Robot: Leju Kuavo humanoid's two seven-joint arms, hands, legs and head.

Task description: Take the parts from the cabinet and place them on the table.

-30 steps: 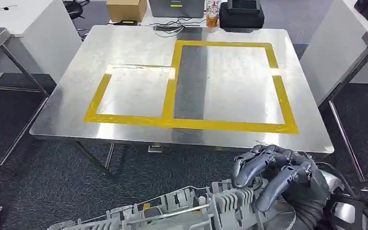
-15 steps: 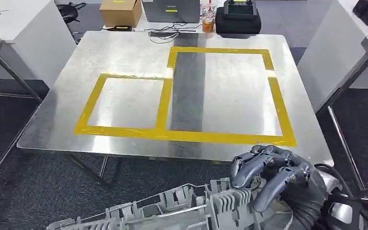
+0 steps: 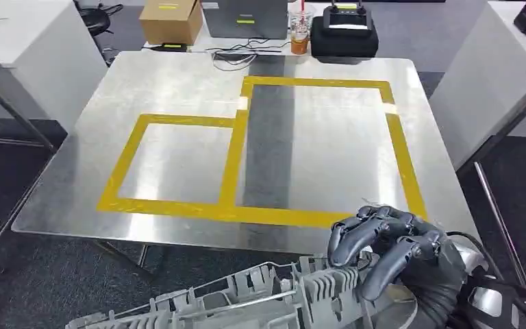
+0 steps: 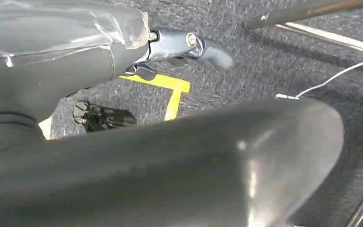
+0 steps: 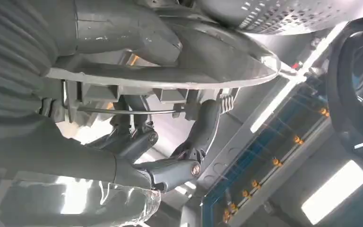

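Note:
A long grey cast metal part (image 3: 246,301) with ribs and cut-outs lies across the bottom of the head view, below the near edge of the steel table (image 3: 178,75). My right hand (image 3: 397,257) grips its right end, fingers curled over the ribs. In the right wrist view those fingers (image 5: 203,127) wrap round the part (image 5: 170,80) from beneath. My left hand (image 4: 179,47) hangs over dark carpet behind a big rounded grey surface; whether it holds anything is hidden. Yellow tape (image 3: 236,212) marks two rectangles on the table top.
At the table's far edge stand a cardboard box (image 3: 171,19), a grey case (image 3: 246,19), a drink cup (image 3: 301,27) and a black device (image 3: 344,31). White tables flank it on the left (image 3: 20,41) and right (image 3: 493,62). Dark carpet lies around.
The whole picture has shifted: the table sits lower and nearer in the head view, so the camera has moved. My right hand keeps the same grip on the part.

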